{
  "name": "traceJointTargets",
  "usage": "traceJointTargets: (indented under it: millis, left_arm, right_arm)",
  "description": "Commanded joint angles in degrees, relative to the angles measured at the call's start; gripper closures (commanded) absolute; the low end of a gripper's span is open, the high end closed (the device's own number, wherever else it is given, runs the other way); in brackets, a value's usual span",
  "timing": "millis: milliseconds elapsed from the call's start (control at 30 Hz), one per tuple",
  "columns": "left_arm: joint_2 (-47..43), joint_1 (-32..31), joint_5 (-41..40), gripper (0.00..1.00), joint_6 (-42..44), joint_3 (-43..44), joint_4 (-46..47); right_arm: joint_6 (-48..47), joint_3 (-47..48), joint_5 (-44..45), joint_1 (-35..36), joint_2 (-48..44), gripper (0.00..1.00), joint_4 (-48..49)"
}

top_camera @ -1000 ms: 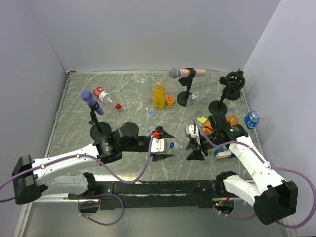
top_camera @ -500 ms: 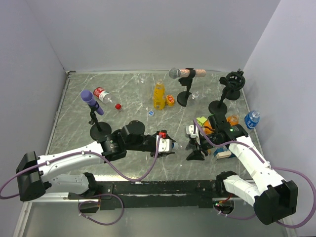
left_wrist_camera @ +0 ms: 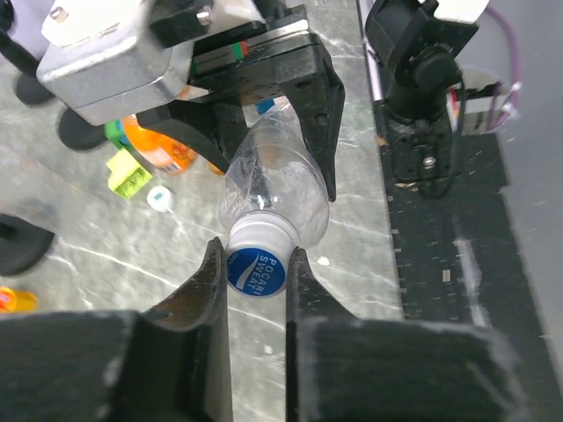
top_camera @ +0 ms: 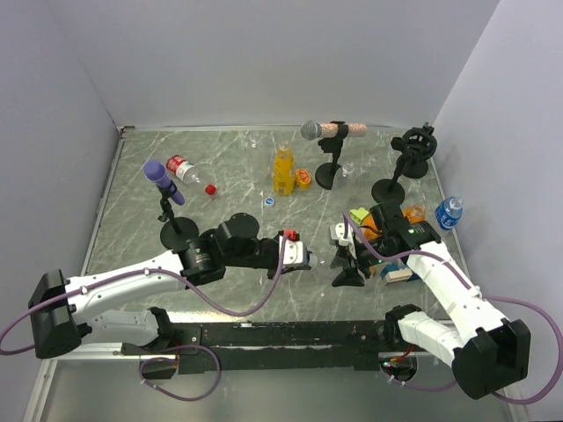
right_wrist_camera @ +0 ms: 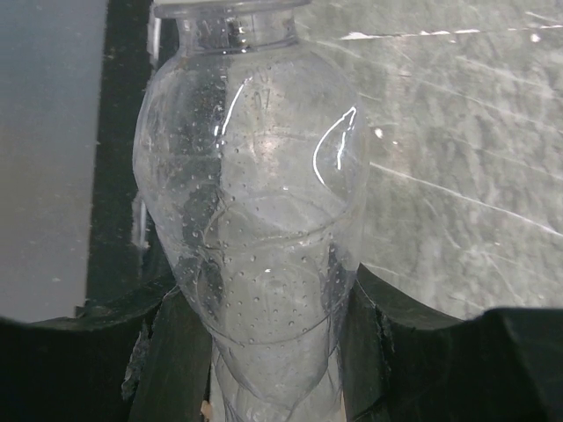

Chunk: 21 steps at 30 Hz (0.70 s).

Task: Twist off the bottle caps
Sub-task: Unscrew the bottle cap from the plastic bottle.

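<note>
A clear bottle (left_wrist_camera: 277, 180) is held tilted, cap end higher, between the two arms well above the table. My right gripper (right_wrist_camera: 264, 345) is shut on the bottle (right_wrist_camera: 255, 202) around its body, and it also shows in the left wrist view (left_wrist_camera: 264, 101). The bottle's cap (left_wrist_camera: 257, 271) is white with a blue top. My left gripper (left_wrist_camera: 256, 255) is shut on that cap, one finger pressed to each side. In the top view the left gripper (top_camera: 303, 257) and the right gripper (top_camera: 341, 257) face each other at the table's near centre.
A yellow-orange juice bottle (top_camera: 282, 170) stands at the back. A red-labelled clear bottle (top_camera: 183, 167) lies at the back left, with its red cap (top_camera: 210, 188) on and a blue cap (top_camera: 269, 200) nearby. Microphone stands (top_camera: 164, 182) (top_camera: 325, 132) (top_camera: 413, 149) and a small blue-labelled bottle (top_camera: 449, 212) are also on the table.
My left gripper has moved right onto the bottle's cap and its fingers have closed on it. The right arm and the bottle have stayed put.
</note>
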Motion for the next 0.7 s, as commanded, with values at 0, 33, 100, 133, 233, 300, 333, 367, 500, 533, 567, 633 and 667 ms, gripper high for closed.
traceJointTargets:
  millis: [0,33,100,133,233,300,333,367,500,533,567,633,667]
  left_arm:
    - [0.5,0.1,-0.1,0.99,-14.5,5.3,-2.2]
    - [0.9,0.1,-1.8,0.99,-20.3,5.9,-3.0]
    - [1.8,0.1,-6.3,0.99,-31.0,7.9,-6.4]
    - [2.0,0.1,-8.1,0.99,-36.9,8.6,-8.5]
    - [2.0,0.1,-9.3,0.99,-54.5,9.9,-12.2]
    - [1.2,0.1,-12.8,0.99,-68.0,9.2,-13.0]
    - [1.1,0.1,-12.5,0.99,-73.8,9.2,-13.4]
    - [1.3,-0.2,-12.0,0.99,-76.9,9.5,-14.2]
    - [2.3,-0.5,-14.9,0.99,-80.9,13.6,-19.0]
    - [2.6,-0.5,-15.7,0.99,-80.6,14.3,-19.2]
    - [2.9,-0.5,-16.2,0.99,-79.6,15.1,-19.6]
    - [3.4,-0.5,-16.9,0.78,-77.1,15.9,-19.9]
    - [3.4,-0.5,-16.2,0.53,-75.3,15.7,-19.0]
  right_arm:
    - [-1.2,0.2,-1.4,0.3,0.0,0.82,1.3]
    - [-1.1,0.2,-1.3,0.4,0.0,0.82,1.3]
    - [-1.2,0.2,-1.4,0.4,0.0,0.82,1.3]
    - [-1.2,0.2,-1.4,0.4,0.1,0.82,1.3]
    - [-1.2,0.2,-1.5,0.4,0.2,0.82,1.3]
    - [-1.2,0.2,-1.5,0.4,0.4,0.82,1.3]
    - [-1.2,0.2,-1.6,0.4,0.4,0.82,1.2]
    - [-1.2,0.3,-1.7,0.4,0.6,0.82,1.1]
    - [-1.3,0.3,-1.8,0.5,0.7,0.82,1.0]
    - [-1.2,0.3,-1.6,0.5,0.6,0.82,1.0]
    - [-1.2,0.3,-1.3,0.5,0.6,0.82,1.1]
    - [-0.9,0.1,-1.0,0.4,0.4,0.82,1.4]
    - [-0.9,0.0,-0.9,0.4,0.2,0.82,1.4]
